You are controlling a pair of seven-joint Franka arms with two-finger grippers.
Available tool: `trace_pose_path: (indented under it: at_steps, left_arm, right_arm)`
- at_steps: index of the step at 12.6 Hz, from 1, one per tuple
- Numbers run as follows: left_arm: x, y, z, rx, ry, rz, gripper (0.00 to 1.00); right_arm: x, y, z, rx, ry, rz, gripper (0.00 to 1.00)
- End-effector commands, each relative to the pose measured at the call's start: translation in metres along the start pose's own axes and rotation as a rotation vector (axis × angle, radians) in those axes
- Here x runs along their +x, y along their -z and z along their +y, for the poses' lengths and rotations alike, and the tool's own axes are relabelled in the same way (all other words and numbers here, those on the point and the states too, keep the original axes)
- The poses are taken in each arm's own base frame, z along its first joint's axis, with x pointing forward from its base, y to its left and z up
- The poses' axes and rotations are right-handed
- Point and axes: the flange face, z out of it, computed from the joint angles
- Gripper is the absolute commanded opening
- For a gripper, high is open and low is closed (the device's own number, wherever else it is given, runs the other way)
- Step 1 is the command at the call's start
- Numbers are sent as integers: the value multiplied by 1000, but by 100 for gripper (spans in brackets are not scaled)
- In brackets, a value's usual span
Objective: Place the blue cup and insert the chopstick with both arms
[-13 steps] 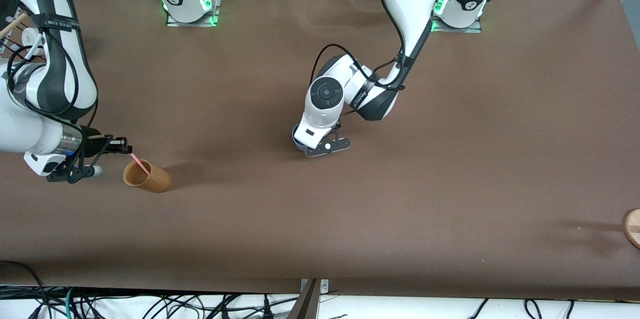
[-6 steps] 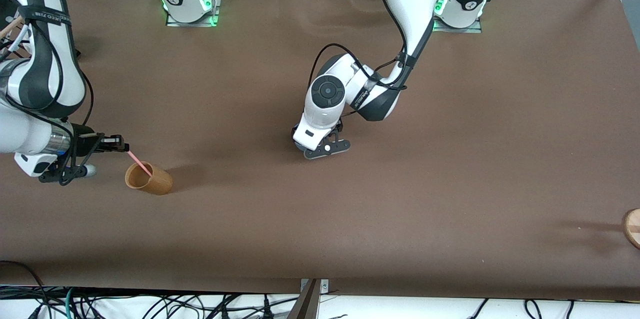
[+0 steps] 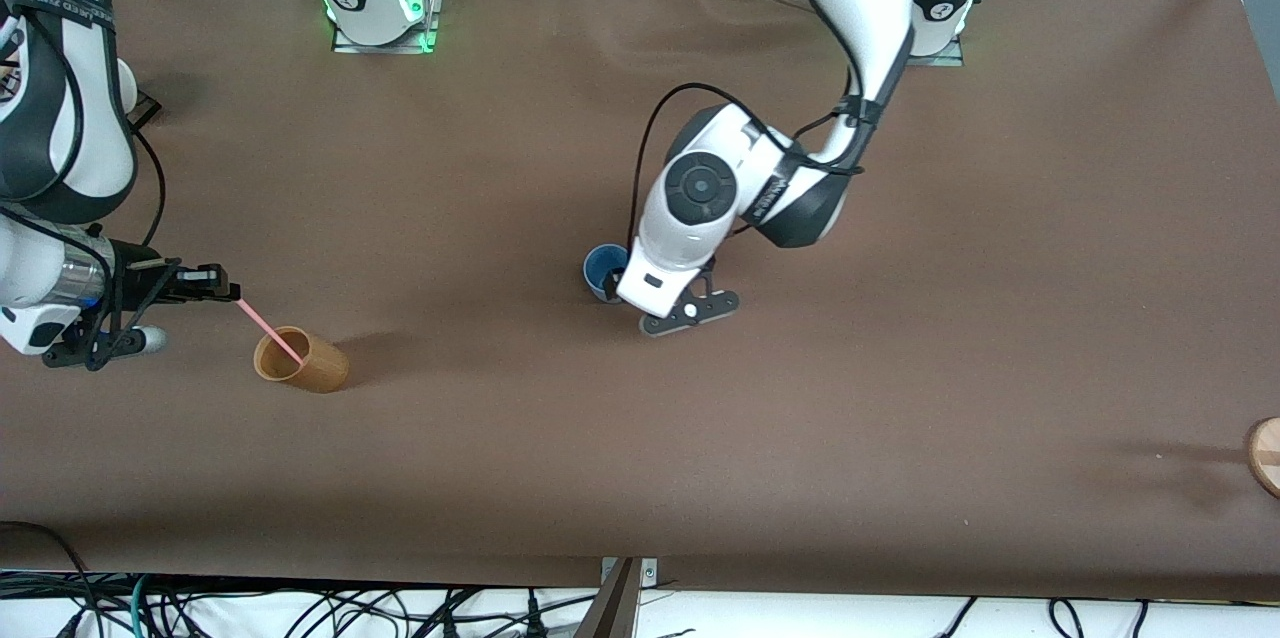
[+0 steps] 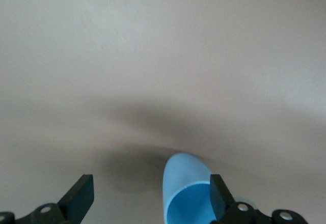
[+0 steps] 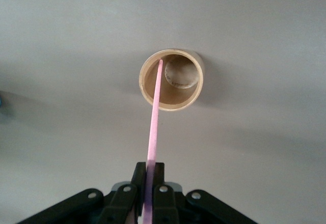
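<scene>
The blue cup (image 3: 603, 270) stands upright on the table's middle. My left gripper (image 3: 622, 290) hangs just over it, open. In the left wrist view the cup (image 4: 186, 196) sits between the spread fingers, close to one finger (image 4: 218, 197), with the left gripper (image 4: 150, 199) not closed on it. My right gripper (image 3: 226, 294), over the right arm's end of the table, is shut on the pink chopstick (image 3: 268, 330). The stick's free end dips into the tan cup (image 3: 300, 364). The right wrist view shows the right gripper (image 5: 148, 175), the chopstick (image 5: 154, 117) and the tan cup (image 5: 172, 80).
A round wooden object (image 3: 1265, 456) pokes in at the left arm's end of the table, near the front edge. The brown table (image 3: 900, 368) is otherwise bare apart from the two cups. Cables hang below its front edge.
My left arm has risen and shifted toward its own end, uncovering the blue cup it hid before. My right gripper has risen, pulling the chopstick partly out of the tan cup.
</scene>
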Motion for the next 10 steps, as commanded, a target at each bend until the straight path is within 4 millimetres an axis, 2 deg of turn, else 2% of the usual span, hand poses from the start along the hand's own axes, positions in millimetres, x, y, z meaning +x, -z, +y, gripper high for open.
trace_pose_path:
  at_steps: [1,2,4,8,10]
  left_arm:
    - [36,71,-41,-22,-89,-27,100]
    - [51,101,-63,-28,-122,-45,100]
    - [82,145,-115,-22,-203,-78,100]
    - [122,203,-208,-10,-349,-110,100]
    - [136,239,-265,12,-350,-113,100]
  right_arm:
    - [0,28,-9,4,-8,-18,1]
    - [-1,36,-10,-9,-4,-24,1]
    - [-5,51,-14,-21,5,-35,0]
    - [-16,84,-33,-43,7,-69,0]
    - [-13,81,-63,-50,9,-85,0]
